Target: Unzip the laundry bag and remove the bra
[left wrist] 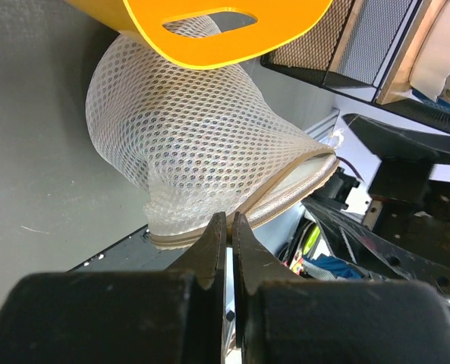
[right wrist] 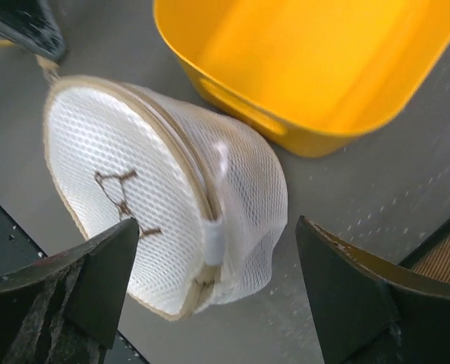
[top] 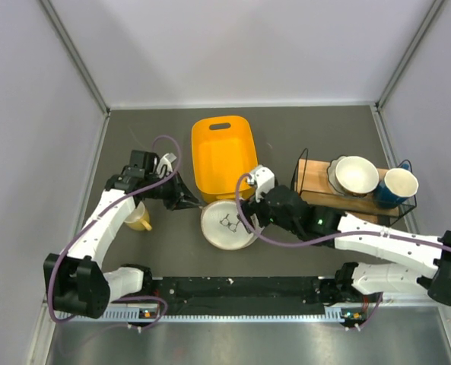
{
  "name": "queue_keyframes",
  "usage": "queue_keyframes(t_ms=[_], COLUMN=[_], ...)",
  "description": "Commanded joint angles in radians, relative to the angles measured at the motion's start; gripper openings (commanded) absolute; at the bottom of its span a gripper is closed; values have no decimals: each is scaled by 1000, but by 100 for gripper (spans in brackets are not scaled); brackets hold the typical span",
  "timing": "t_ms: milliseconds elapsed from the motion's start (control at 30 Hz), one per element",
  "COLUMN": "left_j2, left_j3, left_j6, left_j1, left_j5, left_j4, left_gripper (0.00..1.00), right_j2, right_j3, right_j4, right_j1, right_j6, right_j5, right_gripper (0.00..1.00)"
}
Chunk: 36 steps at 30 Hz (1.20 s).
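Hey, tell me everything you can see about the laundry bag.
The laundry bag is a round, domed pouch of white mesh with a tan zip rim, apparently zipped shut, and a small line drawing on its flat face. It rests tilted on the table beside the yellow tub. The left gripper pinches its rim; the open right gripper straddles it.

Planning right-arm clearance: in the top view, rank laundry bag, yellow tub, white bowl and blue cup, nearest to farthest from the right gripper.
1. laundry bag, at the right gripper, just left
2. yellow tub, just behind
3. white bowl, on the rack, right
4. blue cup, farthest right
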Motion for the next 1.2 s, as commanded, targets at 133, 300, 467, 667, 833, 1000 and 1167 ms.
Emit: queue_keyframes(t_ms=[133,300,467,667,833,1000,1167], left_j2=[0,-2,-2,3,16,23,30], left_j3=[44,53,64,80,110,157,186], left_j6=[29,23,18,18,29,38,35], left_j1=[-23,-29,-29,-29,-29,-27,-16], left_j5=[18,17,17,20,11,2,-3], left_j4=[42,46,48,49,34,11,-1], left_gripper=[0,0,0,0,0,0,0], right_j2=[264,440,529,558,511,377,125], right_j3=[394,612,673,682,676,545,217], right_j4=[-156,-314,-393,-425,-387,-185,122], right_j1=[-71,-94,-94,-94,-99,-134,-154], right_j6=[-356,-443,-475,-498,-460,-275,53], right_j5=[-283,-492,-600,-601,-521,-454,-296], right_gripper=[78,78,67,43,0,0,0])
